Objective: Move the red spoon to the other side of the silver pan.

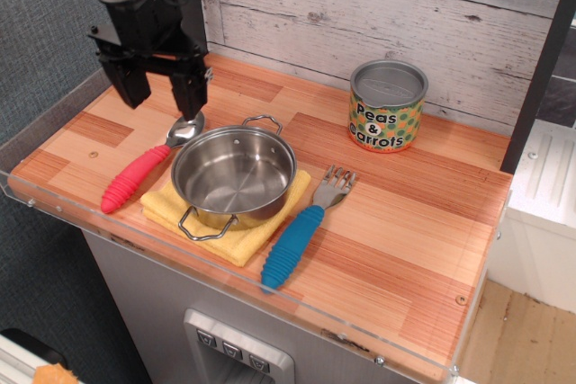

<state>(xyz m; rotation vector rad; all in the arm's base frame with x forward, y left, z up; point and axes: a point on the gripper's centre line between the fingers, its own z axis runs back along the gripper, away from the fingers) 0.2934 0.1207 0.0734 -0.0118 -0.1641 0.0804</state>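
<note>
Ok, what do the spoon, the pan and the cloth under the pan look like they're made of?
Spoon: shiny metal bowl that mirrors its surroundings; the thick red ribbed handle looks like matte rubber or plastic. Pan: polished steel by its look, with bright reflections and wire loop handles. Cloth: soft yellow fabric, matte and folded.
</note>
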